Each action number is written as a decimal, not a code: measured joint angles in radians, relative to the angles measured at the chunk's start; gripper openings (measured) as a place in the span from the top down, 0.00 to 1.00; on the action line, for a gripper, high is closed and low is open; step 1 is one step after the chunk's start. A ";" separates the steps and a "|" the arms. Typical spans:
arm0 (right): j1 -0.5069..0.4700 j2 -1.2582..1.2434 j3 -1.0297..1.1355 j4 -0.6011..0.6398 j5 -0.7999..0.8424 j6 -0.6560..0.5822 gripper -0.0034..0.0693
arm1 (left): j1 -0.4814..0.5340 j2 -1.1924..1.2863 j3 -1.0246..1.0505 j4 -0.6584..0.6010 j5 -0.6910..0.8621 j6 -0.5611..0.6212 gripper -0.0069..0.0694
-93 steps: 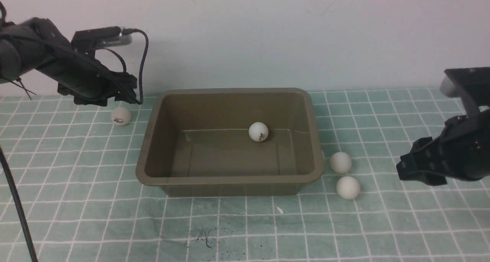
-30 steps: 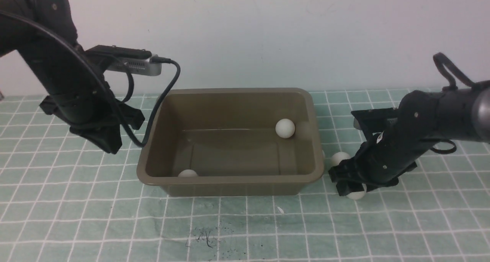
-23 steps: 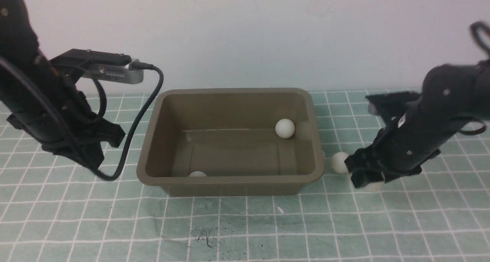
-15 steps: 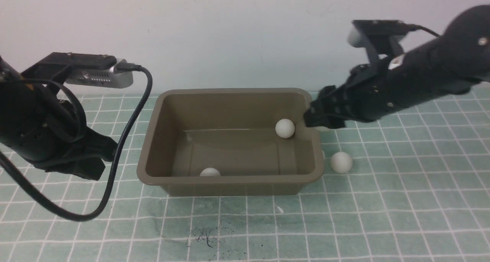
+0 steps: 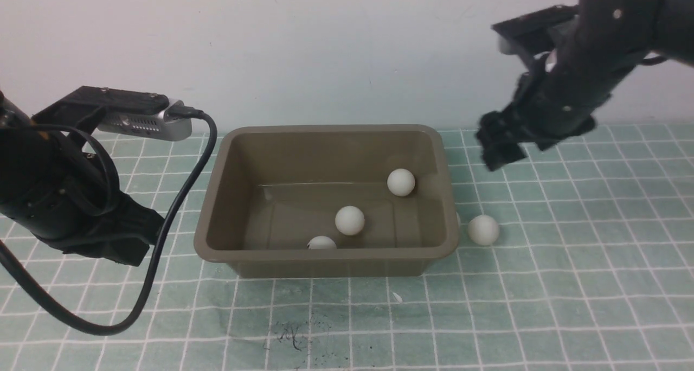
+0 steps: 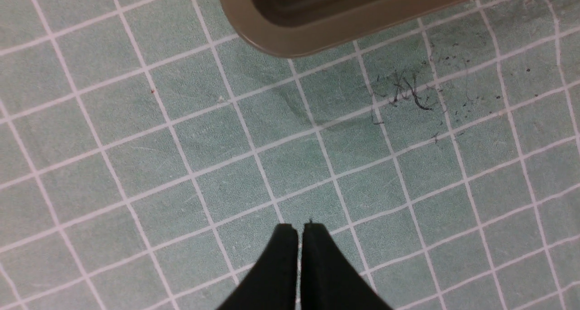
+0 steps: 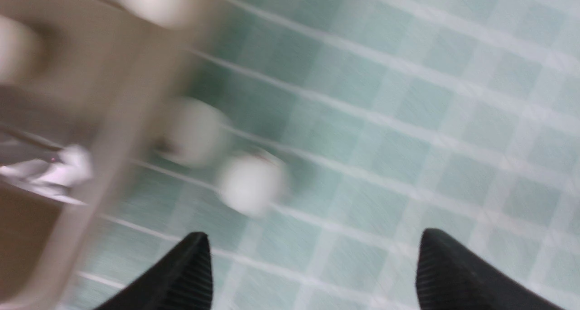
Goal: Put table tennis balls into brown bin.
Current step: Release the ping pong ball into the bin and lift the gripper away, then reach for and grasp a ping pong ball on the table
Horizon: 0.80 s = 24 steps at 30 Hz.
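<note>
1. The brown bin [image 5: 325, 255] stands mid-tabletop [image 5: 569, 306] between the two arms, so either arm can reach over its flared rim.
2. Three table tennis balls lie inside. The far ball [image 5: 401, 182] sits by the back right corner, the middle ball [image 5: 349, 220] on the open floor, and the near ball [image 5: 321, 243] half hidden behind the front rim. The sloping walls should keep all three from rolling out.
3. The fourth ball [image 5: 483, 230] rests on the tabletop just beside the bin's right wall, not touching it and not yet delivered.
4. The right claw [image 5: 499, 149] hangs raised off the bin's far right corner. Its wrist view, though blurred, shows the fingers spread wide with nothing between them: released. Being on the fourth ball's side, this arm is probably the one to fetch it.
5. The left claw [image 6: 299, 230] is clenched tip to tip and empty, raised over bare cloth off the bin's near left corner. It is likely parked there because no ball shows on its side.
</note>
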 joint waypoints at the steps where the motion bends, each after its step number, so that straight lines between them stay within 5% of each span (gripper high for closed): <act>1: 0.000 0.001 0.000 0.000 0.000 0.000 0.23 | 0.000 0.000 0.000 0.000 0.000 0.000 0.92; 11: -0.045 0.170 0.057 0.303 -0.164 -0.093 0.28 | 0.000 0.000 0.000 0.003 -0.013 -0.002 0.92; 18: -0.045 0.292 0.057 0.324 -0.180 -0.120 0.31 | 0.000 0.000 0.000 0.003 -0.013 -0.002 0.92; 20: -0.045 0.305 0.051 0.293 -0.143 -0.131 0.47 | 0.000 0.000 0.000 0.003 -0.013 -0.002 0.92; 24: -0.048 0.251 -0.002 0.255 -0.081 -0.072 0.46 | 0.000 0.000 0.000 0.003 -0.013 -0.002 0.92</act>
